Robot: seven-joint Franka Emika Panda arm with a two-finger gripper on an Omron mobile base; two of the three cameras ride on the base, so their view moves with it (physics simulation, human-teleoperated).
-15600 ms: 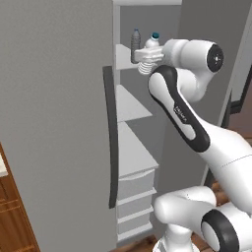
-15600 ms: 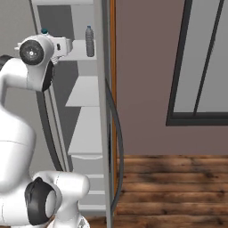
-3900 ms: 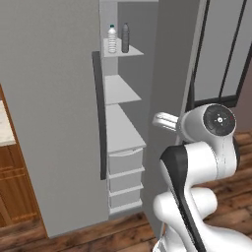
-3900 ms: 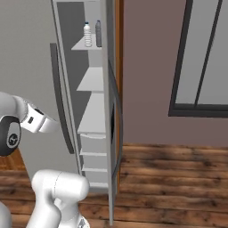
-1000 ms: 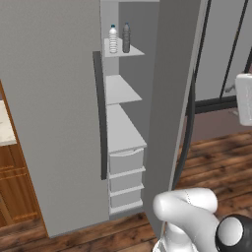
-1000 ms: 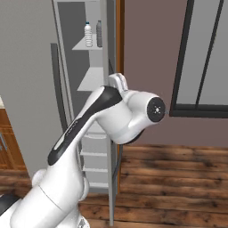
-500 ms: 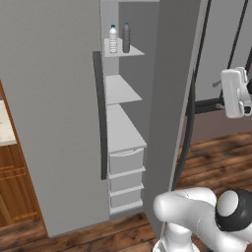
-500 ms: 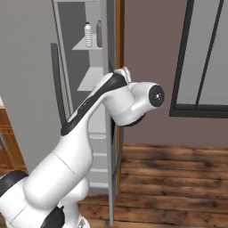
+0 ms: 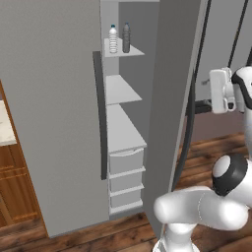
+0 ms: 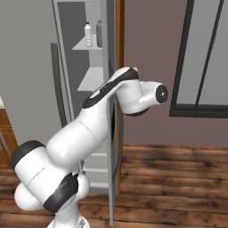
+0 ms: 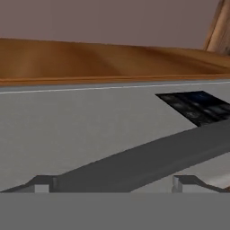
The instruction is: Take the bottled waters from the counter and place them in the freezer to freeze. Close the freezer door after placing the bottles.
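Observation:
Two bottled waters stand upright side by side on the top white shelf of the open freezer. The freezer door stands open, edge-on in the right base view. My gripper is on the door's outer side, well away from the bottles. In the hand view the gripper is open and empty, facing the door's grey face. The dark handle crosses beyond its fingertips, and the black dispenser panel shows above. A sliver of the counter is at the far left.
The other grey door with its dark handle stands left of the freezer opening. White drawers fill the freezer's bottom. A dark-framed window is in the wall to the right. The floor is wood planks.
Since placing a bottle on the top shelf, the arm has pulled out and swung round the open door. Over the last second the hand moved left, closer to the door's outer face.

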